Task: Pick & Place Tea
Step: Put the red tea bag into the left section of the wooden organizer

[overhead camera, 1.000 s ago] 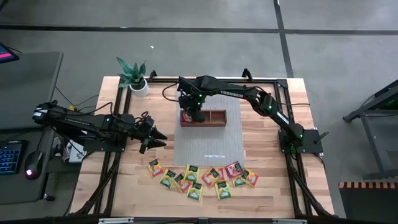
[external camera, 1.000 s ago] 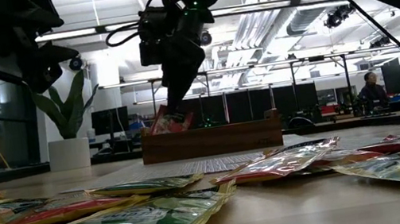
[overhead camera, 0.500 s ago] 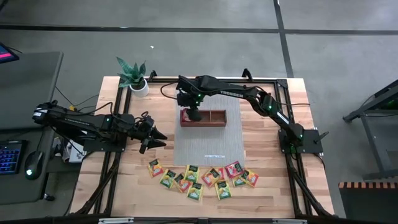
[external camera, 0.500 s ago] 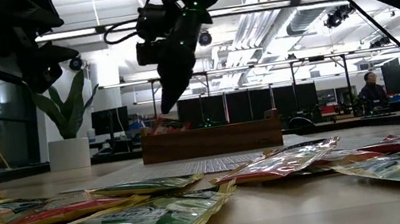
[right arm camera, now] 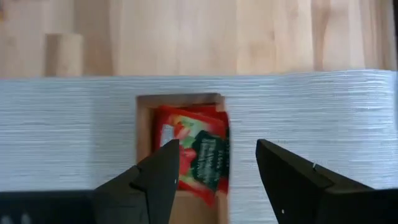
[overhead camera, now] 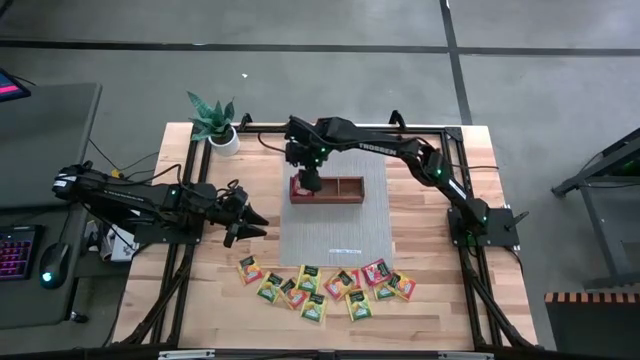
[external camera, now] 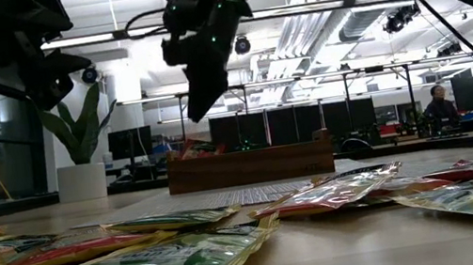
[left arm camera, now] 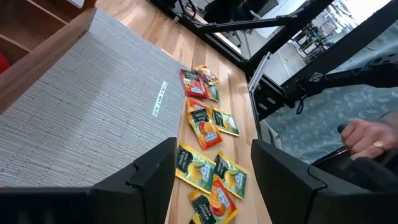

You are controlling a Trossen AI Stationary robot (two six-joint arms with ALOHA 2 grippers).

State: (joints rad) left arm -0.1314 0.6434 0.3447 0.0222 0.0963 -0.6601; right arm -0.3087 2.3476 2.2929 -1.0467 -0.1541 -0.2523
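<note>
A red tea packet [right arm camera: 196,152] lies in the left compartment of the brown wooden tray [overhead camera: 345,190], its top edge [external camera: 193,148] sticking up over the wall. My right gripper [right arm camera: 217,180] hangs open just above it [external camera: 198,100], touching nothing. Several red, yellow and green tea packets [overhead camera: 325,285] lie flat in a loose row near the table's front edge. My left gripper [overhead camera: 255,218] waits open at the left of the grey mat, well above the table, with nothing between its fingers [left arm camera: 211,180].
The tray stands on a grey woven mat [overhead camera: 335,235]. A potted plant [overhead camera: 215,122] stands at the far left corner. The tray's middle and right compartments [overhead camera: 350,188] show bare wood. A person's hand [left arm camera: 367,137] shows beyond the table.
My right gripper has let go of the red packet and gone up from the tray. The packet, held tilted over the left compartment a second ago, has dropped into it and sits lower, only its top edge above the wall.
</note>
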